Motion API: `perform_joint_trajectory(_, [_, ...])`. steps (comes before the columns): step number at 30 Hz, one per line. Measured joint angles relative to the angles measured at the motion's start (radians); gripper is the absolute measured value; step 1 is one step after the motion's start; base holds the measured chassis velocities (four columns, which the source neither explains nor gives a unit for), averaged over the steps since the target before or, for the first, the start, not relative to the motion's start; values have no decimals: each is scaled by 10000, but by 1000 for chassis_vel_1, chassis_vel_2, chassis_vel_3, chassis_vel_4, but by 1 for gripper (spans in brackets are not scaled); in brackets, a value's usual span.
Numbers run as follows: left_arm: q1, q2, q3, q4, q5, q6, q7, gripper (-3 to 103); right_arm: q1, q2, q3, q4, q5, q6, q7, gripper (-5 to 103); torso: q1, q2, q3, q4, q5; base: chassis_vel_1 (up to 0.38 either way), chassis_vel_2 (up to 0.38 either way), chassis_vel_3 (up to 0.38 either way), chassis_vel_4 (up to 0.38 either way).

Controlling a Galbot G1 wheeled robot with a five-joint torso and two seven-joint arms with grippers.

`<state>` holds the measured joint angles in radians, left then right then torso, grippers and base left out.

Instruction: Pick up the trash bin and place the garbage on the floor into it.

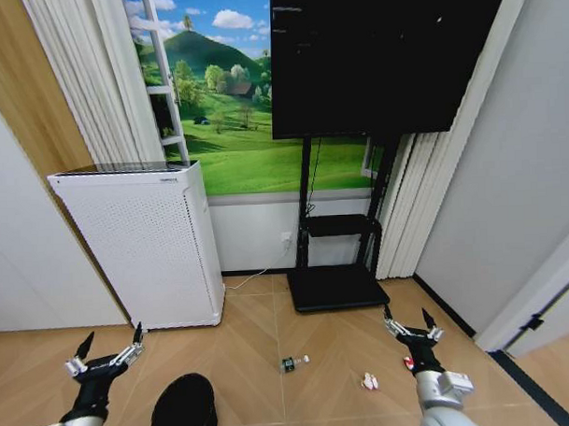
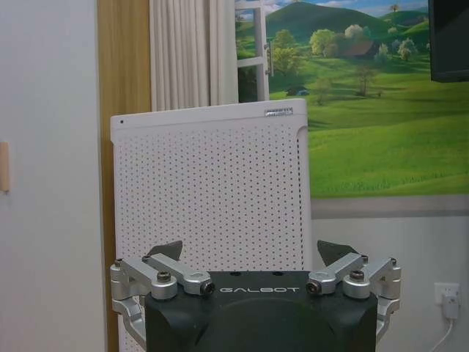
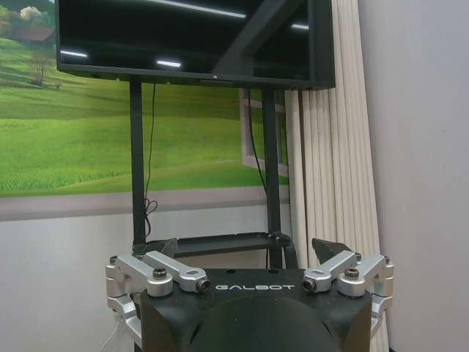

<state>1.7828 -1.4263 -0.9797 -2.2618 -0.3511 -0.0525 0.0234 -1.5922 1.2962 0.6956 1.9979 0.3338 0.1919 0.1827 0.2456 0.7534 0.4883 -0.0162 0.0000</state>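
Note:
The trash bin [image 1: 184, 408], small, round and black, stands on the floor [image 1: 255, 317] at the lower left of the head view. My left gripper [image 1: 111, 339] hovers open just left of it and holds nothing. The garbage lies further right: a tiny clear bottle with a green label [image 1: 292, 363], a crumpled white-and-red wrapper [image 1: 370, 381] and a small red wrapper [image 1: 408, 363], partly hidden behind my right arm. My right gripper [image 1: 406, 316] is open and empty above that red piece. The wrist views show the left gripper [image 2: 253, 253] and the right gripper [image 3: 245, 248] with fingers spread.
A tall white perforated appliance [image 1: 145, 246] stands against the wall at the left, also facing the left wrist camera [image 2: 212, 191]. A black TV stand base [image 1: 336, 288] sits at the back centre, its posts [image 3: 136, 161] under the screen. Curtains and a grey wall close the right side.

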Motion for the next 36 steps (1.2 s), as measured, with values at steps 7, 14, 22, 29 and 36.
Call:
perform_joint_trajectory(7, [-21,34,-16,50,90,-235,-6,100,-63,-47,59,146,18,-253,-8,100,0,-1,0,0,0,0,0,0,0])
perform_joint_trajectory(14, [-14,24,8,80,151,-328,14,100,-49,-73,8,220,29,-441,-32,100,-1,-1,0,0,0,0,0,0,0])
perform_joint_trajectory(22, [-41,48,29,138,168,-367,40,100,-14,-40,-11,113,-34,-323,-31,100,-2,-1,-1,0,-1,-77,75,74,-67])
perform_joint_trajectory(29, [-51,65,14,172,167,-384,78,100,34,-21,-29,7,-220,-328,73,100,12,-4,5,-2,2,-129,110,126,-126])
perform_joint_trajectory(36, [-22,-9,30,192,142,-400,113,100,86,-20,-81,-88,-224,-156,77,100,-4,-2,-1,2,-1,28,-22,-20,19])
